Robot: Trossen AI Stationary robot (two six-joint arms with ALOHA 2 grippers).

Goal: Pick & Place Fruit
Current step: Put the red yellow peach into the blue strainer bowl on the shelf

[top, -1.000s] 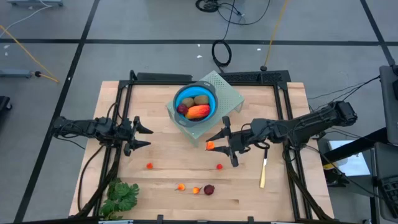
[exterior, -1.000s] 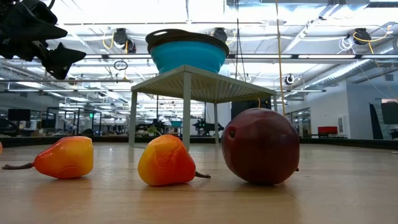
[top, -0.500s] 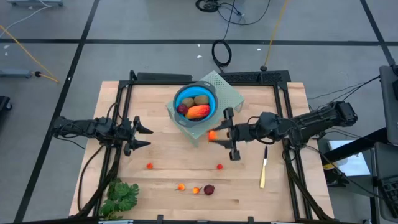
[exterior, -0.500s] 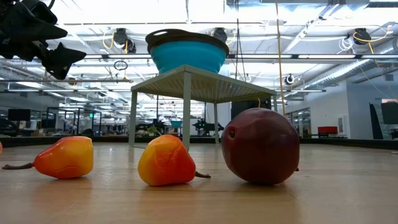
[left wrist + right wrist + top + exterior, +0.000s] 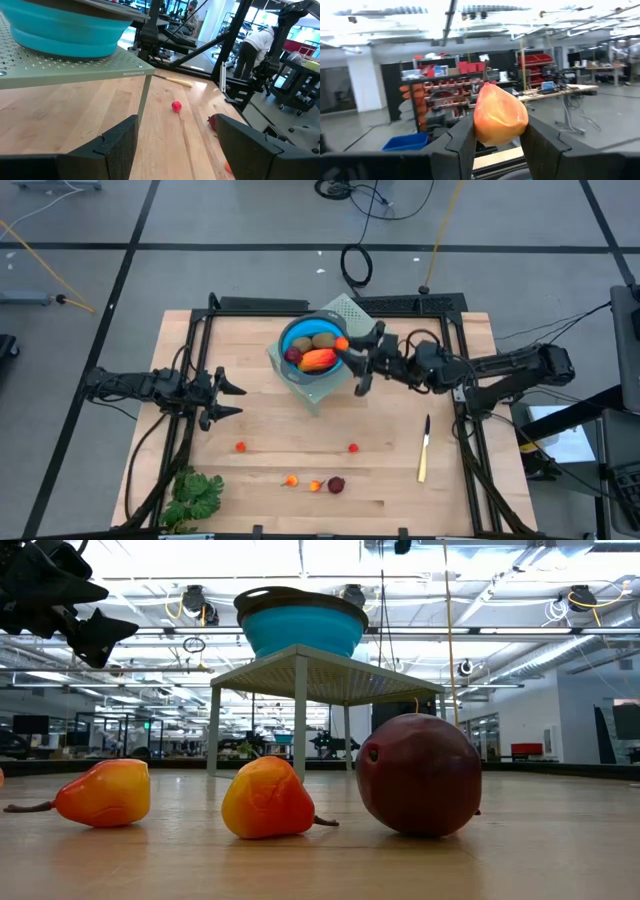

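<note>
The blue bowl (image 5: 297, 330) sits on a grey-green perforated stand (image 5: 368, 330) and holds a long orange-red piece (image 5: 318, 360), two brown-green ovals (image 5: 312, 339) and a dark red ball (image 5: 293, 355). My right gripper (image 5: 347, 351) hovers at the bowl's right rim, shut on a small orange pear-shaped fruit (image 5: 342, 344). On the table lie two tiny red pieces (image 5: 241, 446) (image 5: 353, 447), two orange ones (image 5: 290, 479) (image 5: 315, 486) and a dark red ball (image 5: 336, 484). My left gripper (image 5: 238, 399) waits open, left of the stand. My right gripper pinches the small orange fruit's rounded body (image 5: 500, 117) between its two fingers (image 5: 462, 145), one on each side. The fruit is lifted clear above the bowl's right rim, with its thin stem (image 5: 484, 75) sticking out past the fingertips.
A green leafy bunch (image 5: 195, 495) lies at the near left corner. A yellow-handled knife (image 5: 423, 450) lies near the right edge. Black frame rails (image 5: 196, 350) run along both sides. The low view shows the two orange pieces (image 5: 103, 792) (image 5: 266, 798) and the dark red ball (image 5: 420, 774) close up.
My right gripper, holding the small orange fruit, has risen from the table's middle and travelled toward the far edge, ending over the bowl's right rim. The fruit has gone with it, lifted clear. The left arm and the other pieces have stayed put.
</note>
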